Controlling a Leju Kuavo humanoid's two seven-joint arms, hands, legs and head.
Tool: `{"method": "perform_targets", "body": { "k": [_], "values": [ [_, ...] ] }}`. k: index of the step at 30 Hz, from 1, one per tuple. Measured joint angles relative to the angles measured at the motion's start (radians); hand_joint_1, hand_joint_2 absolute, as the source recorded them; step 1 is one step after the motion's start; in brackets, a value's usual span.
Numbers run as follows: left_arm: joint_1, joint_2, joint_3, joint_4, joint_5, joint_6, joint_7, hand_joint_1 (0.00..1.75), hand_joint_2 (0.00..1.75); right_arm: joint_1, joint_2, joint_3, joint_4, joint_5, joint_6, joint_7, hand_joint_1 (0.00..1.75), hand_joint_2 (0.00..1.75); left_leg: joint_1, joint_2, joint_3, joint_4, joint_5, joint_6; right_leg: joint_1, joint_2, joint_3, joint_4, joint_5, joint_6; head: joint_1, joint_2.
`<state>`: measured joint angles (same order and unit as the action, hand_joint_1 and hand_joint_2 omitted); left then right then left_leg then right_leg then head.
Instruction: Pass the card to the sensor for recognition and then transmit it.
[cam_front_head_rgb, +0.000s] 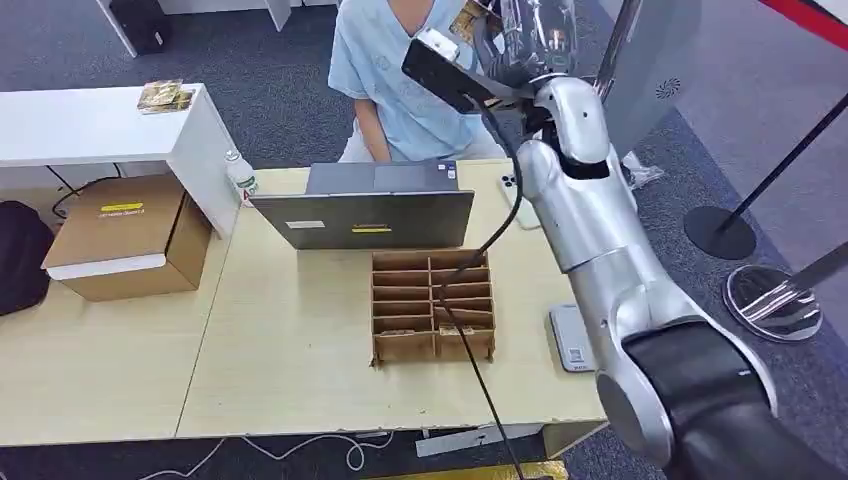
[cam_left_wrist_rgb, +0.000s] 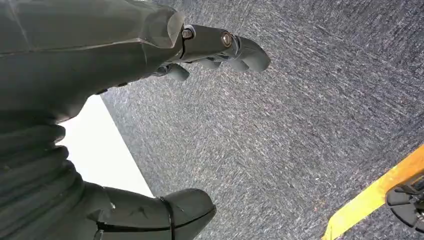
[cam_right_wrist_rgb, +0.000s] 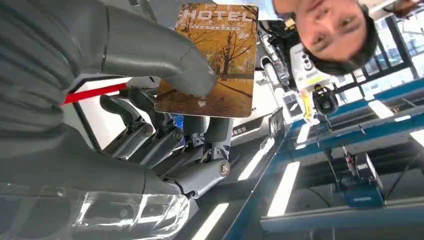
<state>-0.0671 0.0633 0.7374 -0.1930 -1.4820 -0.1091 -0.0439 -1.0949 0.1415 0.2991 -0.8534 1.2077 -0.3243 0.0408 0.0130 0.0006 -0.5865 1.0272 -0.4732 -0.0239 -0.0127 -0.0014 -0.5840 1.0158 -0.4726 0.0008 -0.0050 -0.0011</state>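
My left hand (cam_left_wrist_rgb: 150, 65) is hanging over the grey carpet, its fingers loosely curled and holding nothing. In the lower centre of the head view the brown cardboard divider box (cam_front_head_rgb: 432, 305) is standing on the pale wooden table (cam_front_head_rgb: 290, 340), and at lower right the small grey sensor pad (cam_front_head_rgb: 571, 338) is lying near the table edge. In the upper centre my right hand (cam_right_wrist_rgb: 150, 100) is raised toward the person in a light blue shirt (cam_front_head_rgb: 400, 80), pinching the golden hotel card with autumn trees (cam_right_wrist_rgb: 212, 60) between thumb and fingers. I am judging that only the handover is left.
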Motion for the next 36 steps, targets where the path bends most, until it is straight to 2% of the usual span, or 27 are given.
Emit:
{"method": "perform_targets", "body": {
  "k": [7, 9, 11, 16, 19, 21, 28, 32, 36],
  "values": [
    [0.0, 0.0, 0.0, 0.0, 0.0, 0.0, 0.0, 0.0, 1.75, 0.013, -0.005, -0.014, -0.04, -0.019, 0.002, -0.006, 1.75, 1.75, 0.0, 0.0, 0.0, 0.0, 0.0, 0.0, 0.0, 0.0, 0.0, 0.0, 0.0, 0.0, 0.0, 0.0],
    [0.0, 0.0, 0.0, 0.0, 0.0, 0.0, 0.001, 0.0, 1.75, 0.019, -0.01, -0.02, -0.055, -0.05, 0.021, -0.015, 1.75, 1.75, 0.0, 0.0, 0.0, 0.0, 0.0, 0.0, 0.0, 0.0, 0.0, 0.0, 0.0, 0.0, 0.0, 0.0],
    [0.0, 0.0, 0.001, 0.0, 0.0, 0.0, 0.003, 0.0, 1.75, 0.023, -0.022, -0.028, -0.072, -0.106, 0.089, -0.02, 1.75, 1.75, 0.0, 0.0, 0.0, 0.0, 0.0, 0.0, 0.0, 0.0, 0.0, 0.0, 0.0, 0.0, 0.0, 0.0],
    [0.003, 0.001, 0.005, 0.0, 0.0, -0.001, 0.005, 0.0, 1.75, 0.046, -0.08, -0.086, -0.122, -0.418, 0.427, -0.063, 1.75, 1.75, 0.0, -0.001, 0.0, 0.0, 0.0, 0.0, 0.0, -0.001, 0.0, -0.001, 0.0, 0.0, 0.0, 0.0],
    [0.008, 0.002, 0.011, 0.0, 0.002, -0.002, 0.011, 0.0, 1.75, 0.06, -0.142, -0.115, -0.132, -0.594, 0.588, -0.099, 1.75, 1.75, -0.001, -0.001, 0.0, 0.001, 0.0, 0.0, 0.0, -0.001, 0.0, -0.001, 0.0, 0.0, 0.0, 0.0],
    [0.012, 0.003, 0.014, 0.0, 0.002, -0.002, 0.014, 0.0, 1.75, 0.076, -0.192, -0.126, -0.133, -0.709, 0.66, -0.117, 1.75, 1.75, 0.0, -0.002, 0.0, 0.001, -0.001, 0.001, 0.0, -0.002, 0.001, -0.001, 0.0, 0.0, 0.0, 0.0],
    [0.018, 0.005, 0.037, 0.0, 0.003, -0.001, 0.017, 0.0, 1.75, 0.187, -0.373, -0.133, -0.179, -0.995, 0.784, -0.135, 1.75, 1.75, -0.001, -0.004, -0.001, 0.001, -0.001, 0.001, 0.0, -0.004, 0.001, -0.002, 0.0, 0.001, 0.0, 0.0],
    [0.019, 0.005, 0.044, 0.0, 0.003, -0.001, 0.022, 0.0, 1.75, 0.249, -0.469, -0.134, -0.21, -1.168, 0.834, -0.114, 1.75, 1.75, -0.001, -0.005, -0.001, 0.001, -0.001, 0.002, -0.001, -0.005, 0.001, -0.002, 0.0, 0.001, 0.0, 0.0],
    [0.019, 0.005, 0.056, 0.0, 0.003, -0.002, 0.025, 0.0, 1.75, 0.335, -0.553, -0.134, -0.239, -1.277, 0.861, -0.122, 1.75, 1.75, -0.001, -0.004, -0.001, 0.001, -0.002, 0.002, 0.0, -0.005, 0.001, -0.002, 0.0, 0.001, 0.0, 0.0]
  ]
}}
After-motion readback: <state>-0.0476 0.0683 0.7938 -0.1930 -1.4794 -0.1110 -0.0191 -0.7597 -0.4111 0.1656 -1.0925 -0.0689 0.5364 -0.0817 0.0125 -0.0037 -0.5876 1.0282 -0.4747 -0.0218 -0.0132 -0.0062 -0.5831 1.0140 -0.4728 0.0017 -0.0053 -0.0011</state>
